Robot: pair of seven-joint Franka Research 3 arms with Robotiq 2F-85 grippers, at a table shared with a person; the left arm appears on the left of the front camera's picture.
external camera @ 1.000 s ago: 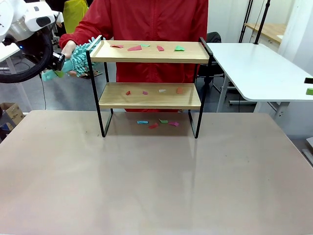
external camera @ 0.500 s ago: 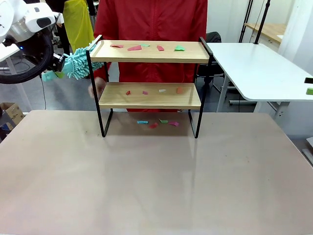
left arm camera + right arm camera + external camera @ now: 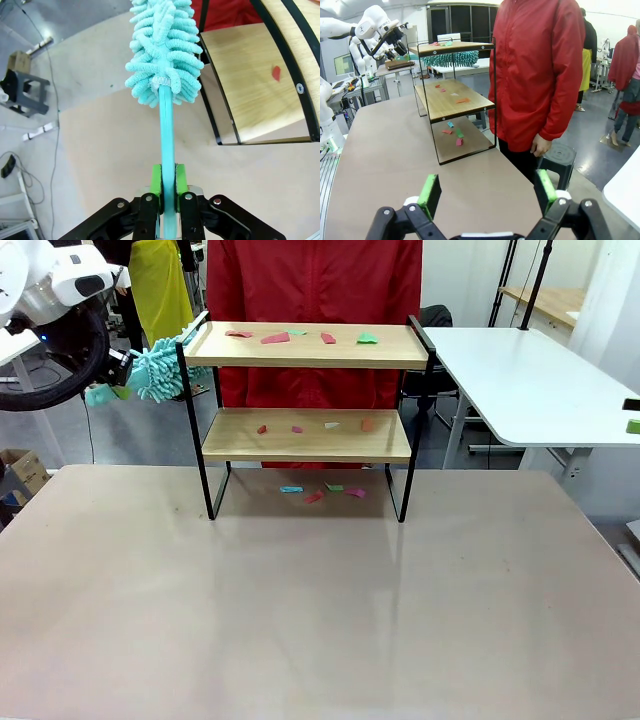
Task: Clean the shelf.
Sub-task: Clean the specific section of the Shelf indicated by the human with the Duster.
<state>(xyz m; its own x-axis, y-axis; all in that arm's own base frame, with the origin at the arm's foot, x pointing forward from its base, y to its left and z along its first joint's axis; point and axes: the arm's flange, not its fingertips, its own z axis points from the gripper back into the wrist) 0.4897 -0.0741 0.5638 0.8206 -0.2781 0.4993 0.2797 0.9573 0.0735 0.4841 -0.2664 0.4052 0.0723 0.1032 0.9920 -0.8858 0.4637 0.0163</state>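
Note:
The shelf stands at the far middle of the table, two wooden boards in a black frame. Coloured paper scraps lie on its top board, on the lower board and on the table under it. My left gripper is shut on the handle of a teal fluffy duster, whose head sits just left of the top board's end. In the left wrist view the green pads clamp the teal handle and the head points past the shelf's corner. My right gripper is open and holds nothing, well back from the shelf.
A person in a red jacket stands right behind the shelf. A white table is at the far right and a cardboard box sits on the floor at left. The near tabletop is bare.
The person's hand has let go of the duster head and dropped away out of sight. The duster stays in my left gripper, nearly unmoved. The right arm is still.

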